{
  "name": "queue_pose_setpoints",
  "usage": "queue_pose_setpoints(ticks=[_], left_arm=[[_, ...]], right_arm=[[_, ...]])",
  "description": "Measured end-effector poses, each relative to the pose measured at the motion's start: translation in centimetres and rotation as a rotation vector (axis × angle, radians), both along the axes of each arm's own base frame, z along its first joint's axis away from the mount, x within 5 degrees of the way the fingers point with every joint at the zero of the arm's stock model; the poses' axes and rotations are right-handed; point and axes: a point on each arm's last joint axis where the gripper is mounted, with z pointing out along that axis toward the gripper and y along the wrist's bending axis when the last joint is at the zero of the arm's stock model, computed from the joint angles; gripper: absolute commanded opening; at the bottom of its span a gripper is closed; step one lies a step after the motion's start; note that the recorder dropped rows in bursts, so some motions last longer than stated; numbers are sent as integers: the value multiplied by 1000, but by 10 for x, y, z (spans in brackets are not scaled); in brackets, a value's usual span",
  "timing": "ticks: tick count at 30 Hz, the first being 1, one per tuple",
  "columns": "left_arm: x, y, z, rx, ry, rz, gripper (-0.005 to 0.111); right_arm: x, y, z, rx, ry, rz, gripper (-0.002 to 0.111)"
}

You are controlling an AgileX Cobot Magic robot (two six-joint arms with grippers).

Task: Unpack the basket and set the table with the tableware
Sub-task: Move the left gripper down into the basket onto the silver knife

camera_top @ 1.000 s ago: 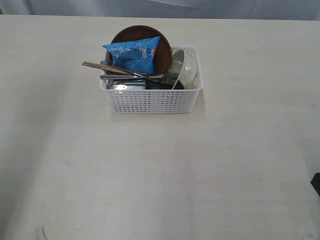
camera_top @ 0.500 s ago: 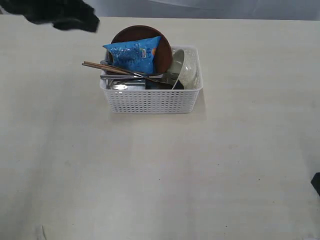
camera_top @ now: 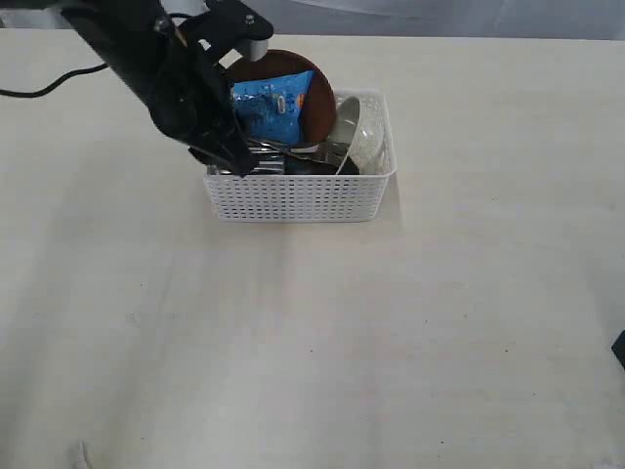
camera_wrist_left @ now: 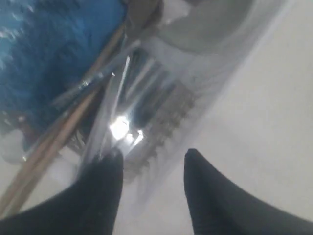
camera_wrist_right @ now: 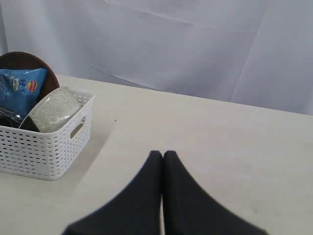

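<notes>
The white basket (camera_top: pixel 298 195) stands on the table (camera_top: pixel 312 342), packed with tableware. A brown plate (camera_top: pixel 320 98) leans at its back, a pale bowl (camera_top: pixel 363 132) lies at its right end, and steel cutlery (camera_top: pixel 305 151) lies across the middle. My left gripper (camera_top: pixel 230 162) hangs open over the basket's front left corner with nothing between its fingers. In the left wrist view the gripper (camera_wrist_left: pixel 152 154) has one finger by the wooden chopsticks (camera_wrist_left: pixel 58 132) and steel cutlery (camera_wrist_left: pixel 105 73), the other over bare table. My right gripper (camera_wrist_right: pixel 163 154) is shut and empty, high over the table, right of the basket (camera_wrist_right: pixel 44 147).
A blue snack packet (camera_top: pixel 275 103) rests against the plate, on top of the cutlery. The left arm (camera_top: pixel 146 59) reaches in from the upper left corner, trailing a black cable. A grey cloth backdrop (camera_wrist_right: pixel 195 44) hangs behind the table's far edge.
The left arm has swept in from the upper left and come down to the basket's left end, and its jaws have opened. The right gripper has not moved.
</notes>
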Motion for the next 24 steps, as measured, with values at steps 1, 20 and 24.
queue_pose_setpoints(ticks=[1, 20, 24], left_arm=[[4, -2, 3, -4, -8, -2, 40], [28, -10, -18, 118, -27, -132, 47], [29, -11, -23, 127, -19, -146, 43]], right_arm=[[0, 0, 0, 0, 0, 0, 0], [0, 0, 0, 0, -1, 0, 0], [0, 0, 0, 0, -1, 0, 0]])
